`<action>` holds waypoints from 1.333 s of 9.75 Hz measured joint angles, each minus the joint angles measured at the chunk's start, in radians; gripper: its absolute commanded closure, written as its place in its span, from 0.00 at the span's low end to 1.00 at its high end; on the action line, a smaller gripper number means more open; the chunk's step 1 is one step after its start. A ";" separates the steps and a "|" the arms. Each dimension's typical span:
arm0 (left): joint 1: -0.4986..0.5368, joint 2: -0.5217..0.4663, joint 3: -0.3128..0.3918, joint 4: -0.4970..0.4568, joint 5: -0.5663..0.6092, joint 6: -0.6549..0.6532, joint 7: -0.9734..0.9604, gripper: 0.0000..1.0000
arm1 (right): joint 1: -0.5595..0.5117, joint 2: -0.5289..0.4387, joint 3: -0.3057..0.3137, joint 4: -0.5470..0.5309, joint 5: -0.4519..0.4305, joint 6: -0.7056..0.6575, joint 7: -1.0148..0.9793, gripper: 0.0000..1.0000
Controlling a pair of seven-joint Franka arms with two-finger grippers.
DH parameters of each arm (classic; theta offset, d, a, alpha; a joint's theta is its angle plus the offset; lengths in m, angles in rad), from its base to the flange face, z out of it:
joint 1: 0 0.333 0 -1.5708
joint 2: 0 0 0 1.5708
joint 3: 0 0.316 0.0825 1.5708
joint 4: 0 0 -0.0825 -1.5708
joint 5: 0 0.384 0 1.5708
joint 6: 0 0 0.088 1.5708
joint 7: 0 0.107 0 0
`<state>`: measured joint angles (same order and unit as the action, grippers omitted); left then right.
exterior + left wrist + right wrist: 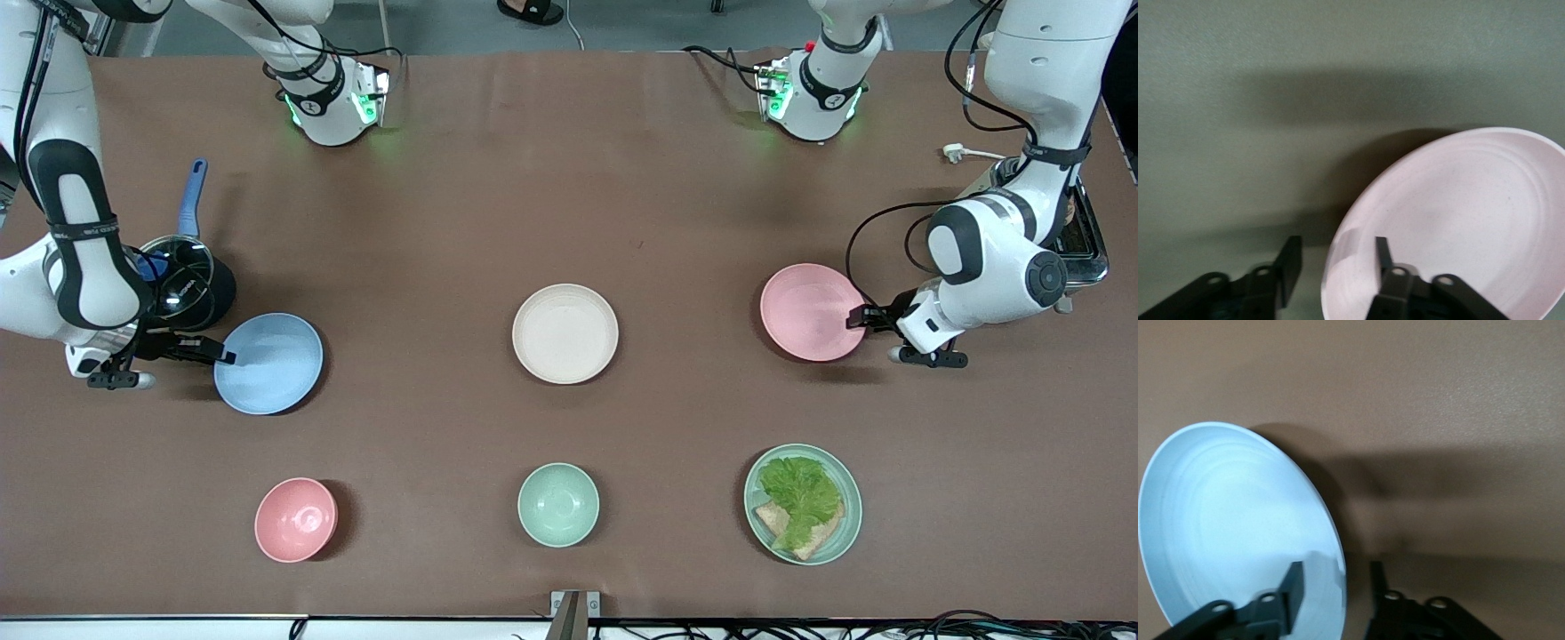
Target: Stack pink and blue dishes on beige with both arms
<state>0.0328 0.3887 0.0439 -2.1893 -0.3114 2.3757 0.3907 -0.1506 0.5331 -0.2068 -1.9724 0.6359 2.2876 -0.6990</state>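
Observation:
The cream-beige plate [565, 333] lies at the table's middle with nothing on it. The light blue plate [268, 363] lies toward the right arm's end. My right gripper [222, 356] is at its edge, open, one finger [1290, 590] over the plate's inside [1231, 520] and the other outside the rim. The pale pink plate [809, 311] lies toward the left arm's end. My left gripper [861, 316] is open astride its rim, one finger [1384, 257] over the plate's inside [1471, 213], the other [1289, 267] over the table. In the wrist views the right gripper [1336, 565] and the left gripper [1338, 241] each have a plate rim between their fingers.
Nearer the front camera stand a small pink bowl [296, 519], a mint-green bowl [558, 504] and a mint-green plate [843, 533] with lettuce and bread. A lidded pan [182, 277] with a blue handle sits by the right arm. A dark metal appliance [1083, 242] sits by the left arm.

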 measured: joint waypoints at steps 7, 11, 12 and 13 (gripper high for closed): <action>0.023 -0.109 -0.007 -0.004 -0.028 -0.145 0.097 1.00 | 0.035 -0.039 -0.096 0.158 -0.047 -0.284 0.031 0.99; 0.020 -0.220 -0.285 0.028 -0.046 -0.179 -0.188 1.00 | 0.123 -0.317 -0.054 0.253 -0.312 -0.438 0.472 0.99; 0.015 -0.203 -0.385 0.044 -0.046 -0.137 -0.326 1.00 | 0.134 -0.377 0.000 0.245 -0.351 -0.466 0.589 0.99; 0.010 -0.170 -0.473 0.050 -0.046 -0.061 -0.443 1.00 | 0.137 -0.428 0.064 0.221 -0.382 -0.480 0.693 0.99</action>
<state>0.0424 0.2192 -0.4292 -2.1394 -0.3572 2.3148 -0.0519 -0.0134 0.1048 -0.1426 -1.7510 0.2539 1.8075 -0.0062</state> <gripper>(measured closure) 0.934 0.969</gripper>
